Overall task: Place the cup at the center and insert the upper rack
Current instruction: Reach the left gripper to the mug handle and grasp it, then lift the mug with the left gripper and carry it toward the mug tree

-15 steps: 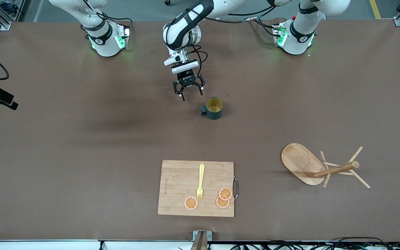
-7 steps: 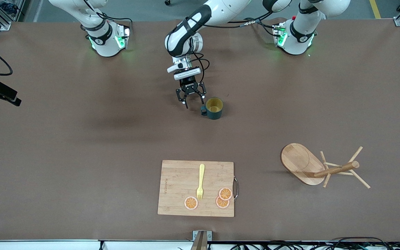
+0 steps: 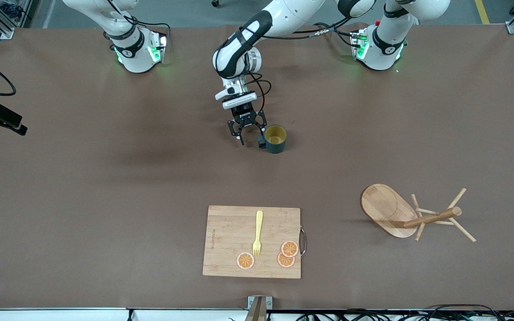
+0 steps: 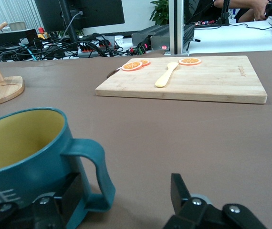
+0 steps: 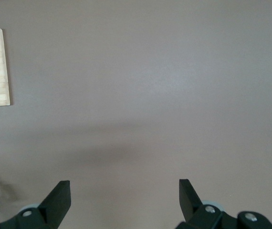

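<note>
the left gripper (image 3: 249, 132) is low beside the cup (image 3: 276, 138), jaws spread, one fingertip just at the cup's handle. the cup stands upright on the brown table (image 3: 105, 200). the upper rack (image 3: 411, 214) stands upright on its base toward the left arm's end, nearer the camera. a cutting board (image 3: 230, 243) carries a yellow fork (image 3: 257, 232) and orange slices (image 3: 289, 248).

A wooden board (image 3: 251, 242) lies on the table (image 3: 105, 178), well apart from the left gripper (image 3: 251, 137) and nearer to the front camera. On it lie a yellow fork (image 3: 257, 233) and three orange slices (image 3: 286, 254).
</note>
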Robot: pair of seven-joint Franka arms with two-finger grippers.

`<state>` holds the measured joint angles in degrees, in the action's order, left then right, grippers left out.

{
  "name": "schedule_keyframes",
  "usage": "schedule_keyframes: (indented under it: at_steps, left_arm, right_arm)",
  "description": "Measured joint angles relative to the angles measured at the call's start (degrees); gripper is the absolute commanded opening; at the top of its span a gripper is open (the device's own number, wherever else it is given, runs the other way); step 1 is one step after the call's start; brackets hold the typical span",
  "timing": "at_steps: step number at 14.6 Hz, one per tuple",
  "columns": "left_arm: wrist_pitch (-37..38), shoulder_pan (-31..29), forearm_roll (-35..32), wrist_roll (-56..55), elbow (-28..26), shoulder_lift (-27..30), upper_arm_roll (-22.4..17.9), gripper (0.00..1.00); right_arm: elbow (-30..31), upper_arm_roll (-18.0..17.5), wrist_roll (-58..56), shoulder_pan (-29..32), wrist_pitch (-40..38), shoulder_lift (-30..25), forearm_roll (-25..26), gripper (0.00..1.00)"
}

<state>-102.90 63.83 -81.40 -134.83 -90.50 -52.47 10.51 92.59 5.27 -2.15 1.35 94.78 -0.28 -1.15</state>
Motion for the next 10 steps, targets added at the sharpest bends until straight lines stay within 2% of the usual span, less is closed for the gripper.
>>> schedule_keyframes:
  at_steps: [3,8,10]
  left_arm:
    - [0.0,0.0,-0.6,0.1,2.0,-1.8,-0.4,0.78]
    - [0.0,0.0,-1.4,0.1,2.6,-2.5,-0.4,0.52]
    - [0.0,0.0,-1.4,0.1,2.6,-2.6,-0.5,0.47]
  right_arm:
    - [-0.1,0.0,-0.2,-0.1,0.1,0.0,0.0,1.0]
    - [-0.1,0.0,-0.2,-0.1,0.3,0.0,0.0,1.0]
    - [-0.1,0.0,-0.2,-0.1,0.3,0.0,0.0,1.0]
